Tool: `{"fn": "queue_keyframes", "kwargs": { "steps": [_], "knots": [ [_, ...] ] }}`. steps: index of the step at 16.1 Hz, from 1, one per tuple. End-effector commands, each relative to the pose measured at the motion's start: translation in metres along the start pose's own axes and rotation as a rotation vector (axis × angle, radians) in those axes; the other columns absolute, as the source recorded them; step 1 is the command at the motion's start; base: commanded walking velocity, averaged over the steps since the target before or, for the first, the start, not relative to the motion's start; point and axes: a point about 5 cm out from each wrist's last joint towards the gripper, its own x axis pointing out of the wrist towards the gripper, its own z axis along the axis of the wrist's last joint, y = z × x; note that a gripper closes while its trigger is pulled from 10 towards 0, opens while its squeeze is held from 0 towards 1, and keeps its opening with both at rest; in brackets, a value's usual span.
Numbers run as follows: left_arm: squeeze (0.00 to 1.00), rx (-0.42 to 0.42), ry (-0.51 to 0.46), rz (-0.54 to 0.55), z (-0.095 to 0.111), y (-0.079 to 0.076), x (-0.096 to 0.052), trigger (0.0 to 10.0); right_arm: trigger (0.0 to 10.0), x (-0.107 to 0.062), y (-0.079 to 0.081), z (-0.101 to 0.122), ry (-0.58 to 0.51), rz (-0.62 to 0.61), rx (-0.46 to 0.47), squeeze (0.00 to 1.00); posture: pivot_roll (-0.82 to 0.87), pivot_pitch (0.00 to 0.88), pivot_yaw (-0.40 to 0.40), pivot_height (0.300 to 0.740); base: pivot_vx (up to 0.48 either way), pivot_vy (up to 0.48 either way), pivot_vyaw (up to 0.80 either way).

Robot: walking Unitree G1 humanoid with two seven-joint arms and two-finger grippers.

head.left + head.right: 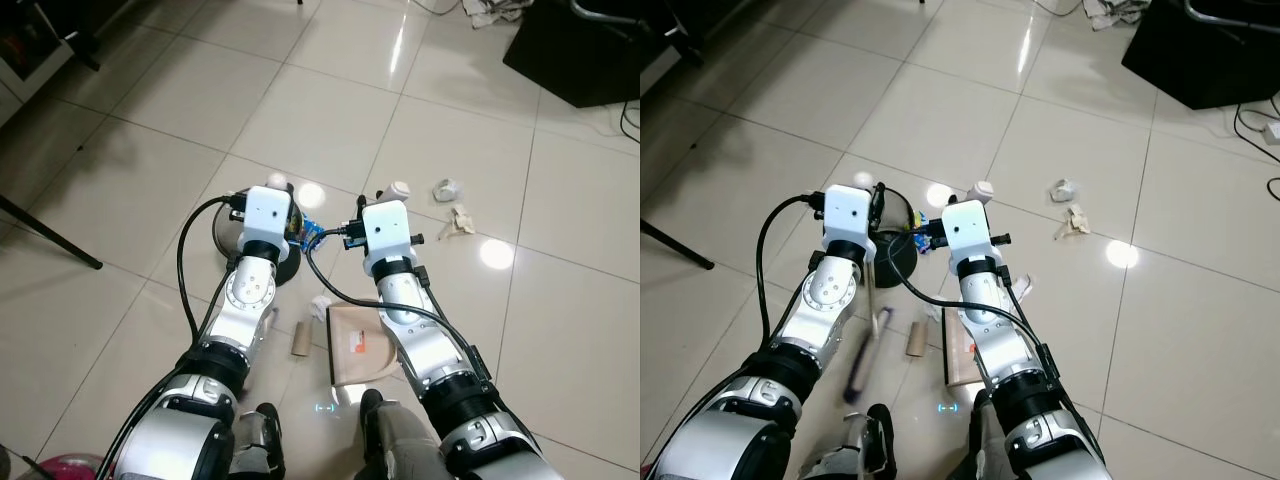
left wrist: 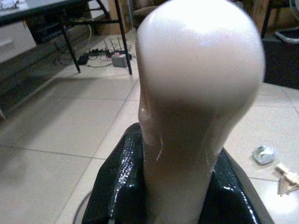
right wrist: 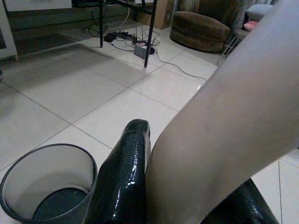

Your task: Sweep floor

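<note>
Left end effector [image 2: 154, 196] grips broom handle [image 2: 196, 93]; right end effector [image 3: 177, 200] holds dustpan [image 1: 355, 345]

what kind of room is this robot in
Probably a home living room: pale tiled floor, a brown armchair, and a desk with a tangle of cables and a power strip under it. Crumpled paper litters the tiles.

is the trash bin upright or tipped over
Upright: the trash bin stands on the tile floor with its round open rim facing up, beside the right hand.
</note>
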Motion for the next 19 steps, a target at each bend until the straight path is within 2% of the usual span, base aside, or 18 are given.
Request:
{"fn": "queue_keyframes", "kwargs": {
  "steps": [1,5,8,10,14,16,19],
  "knots": [
    [0.00,-0.118,-0.007,-0.020,0.002,-0.007,0.001,10.0,10.0,-0.009,0.009,-0.012,0.065,0.029,0.029,0.00,-0.12,0.354,0.017,0.740,0.000,0.000,0.00],
    [0.00,-0.252,-0.057,-0.067,0.016,-0.010,0.007,10.0,10.0,-0.010,0.006,-0.018,0.092,0.020,0.031,0.00,-0.12,0.347,0.018,0.740,0.000,0.000,0.00],
    [0.00,-0.311,-0.098,-0.073,0.025,-0.003,0.010,10.0,10.0,-0.009,-0.001,-0.021,0.109,-0.002,0.040,0.00,-0.11,0.331,0.020,0.740,0.000,0.000,0.00],
    [0.00,-0.380,-0.126,-0.041,0.033,0.009,0.007,10.0,10.0,-0.012,-0.013,-0.028,0.139,-0.042,0.080,0.00,-0.09,0.291,0.023,0.740,0.000,0.000,0.00],
    [0.00,-0.350,-0.153,-0.039,0.038,0.023,0.002,10.0,10.0,-0.018,-0.030,-0.034,0.164,-0.099,0.131,0.00,-0.08,0.237,0.029,0.740,0.000,0.000,0.00],
    [0.00,-0.229,-0.166,-0.097,0.041,0.032,-0.003,10.0,10.0,-0.023,-0.045,-0.037,0.175,-0.142,0.145,0.00,-0.07,0.179,0.043,0.740,0.000,0.000,0.00],
    [0.00,-0.215,-0.164,-0.121,0.048,0.050,-0.010,10.0,10.0,-0.033,-0.066,-0.036,0.168,-0.201,0.147,0.00,-0.08,0.103,0.073,0.740,0.000,0.000,0.00]
  ]
}}
